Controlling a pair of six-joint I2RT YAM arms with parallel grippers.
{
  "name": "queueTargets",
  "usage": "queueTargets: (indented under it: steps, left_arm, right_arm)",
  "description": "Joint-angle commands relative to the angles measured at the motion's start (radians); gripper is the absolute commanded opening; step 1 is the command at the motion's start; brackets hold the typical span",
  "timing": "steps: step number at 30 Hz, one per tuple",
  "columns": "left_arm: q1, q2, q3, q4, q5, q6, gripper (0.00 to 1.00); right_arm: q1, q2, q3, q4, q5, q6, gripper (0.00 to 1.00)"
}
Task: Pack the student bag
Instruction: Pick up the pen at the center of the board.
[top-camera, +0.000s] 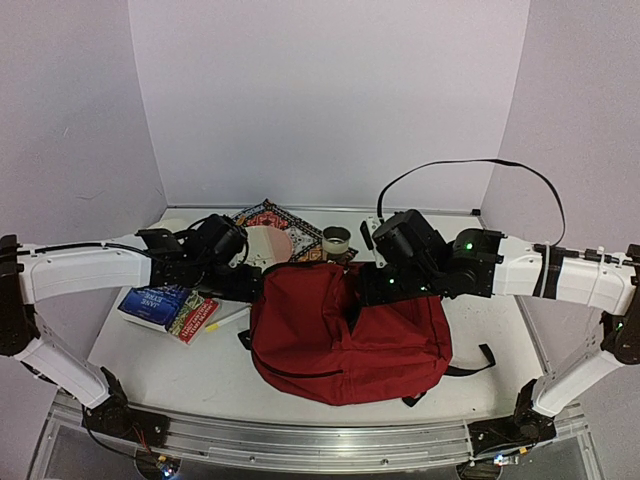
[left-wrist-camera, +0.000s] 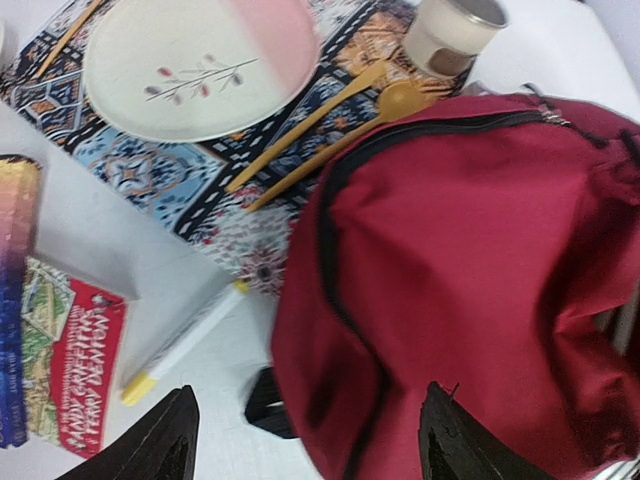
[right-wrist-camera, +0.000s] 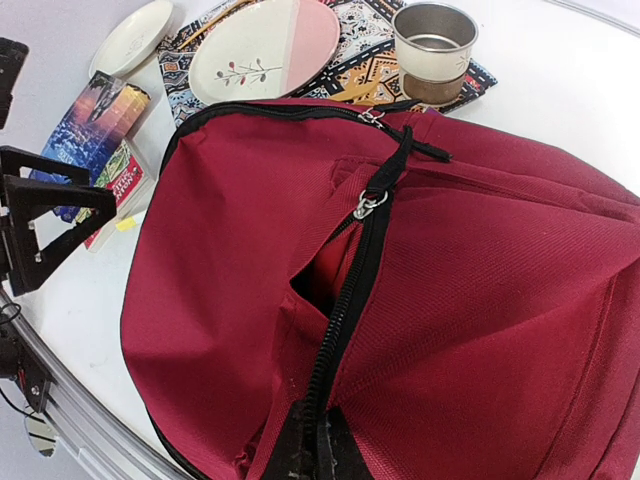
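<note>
Right claw (right-wrist-camera: 312, 450): at bottom edge, pinched shut on black zip tape of student bag (right-wrist-camera: 470, 320).
Directly ahead of claw: dark-red fabric filling most of frame; zip parted into a dark gap, metal puller (right-wrist-camera: 368, 205) hanging at its top.
Far ahead, beyond bag: patterned mat (right-wrist-camera: 365, 70) on white desk (right-wrist-camera: 570, 90), carrying cream-and-pink plate (right-wrist-camera: 265, 50); metal cup (right-wrist-camera: 435, 40) at mat's right corner.
Ahead-left of claw: small white dish (right-wrist-camera: 135, 38); nearer, blue-covered book (right-wrist-camera: 95, 110) touching red book (right-wrist-camera: 118, 170), both beside bag's left flank.
</note>
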Motion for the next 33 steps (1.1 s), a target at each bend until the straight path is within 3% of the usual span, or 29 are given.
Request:
queueTargets:
  steps: [1, 9, 30, 33]
  left_arm:
    - [0.064, 0.032, 0.01, -0.107, 0.016, 0.114, 0.74]
    - [0.163, 0.187, 0.053, -0.147, 0.092, 0.184, 0.66]
    - [0.243, 0.452, 0.121, -0.176, 0.134, 0.291, 0.55]
    - [0.244, 0.463, 0.107, -0.176, 0.185, 0.294, 0.49]
  right_arm:
    - [0.007, -0.025, 0.017, -0.012, 0.008, -0.015, 0.0]
    - [0.007, -0.029, 0.022, -0.014, -0.004, -0.011, 0.0]
    - [0.007, -0.018, 0.03, -0.014, -0.004, -0.011, 0.0]
    - [0.007, -0.017, 0.029, -0.014, -0.002, -0.009, 0.0]
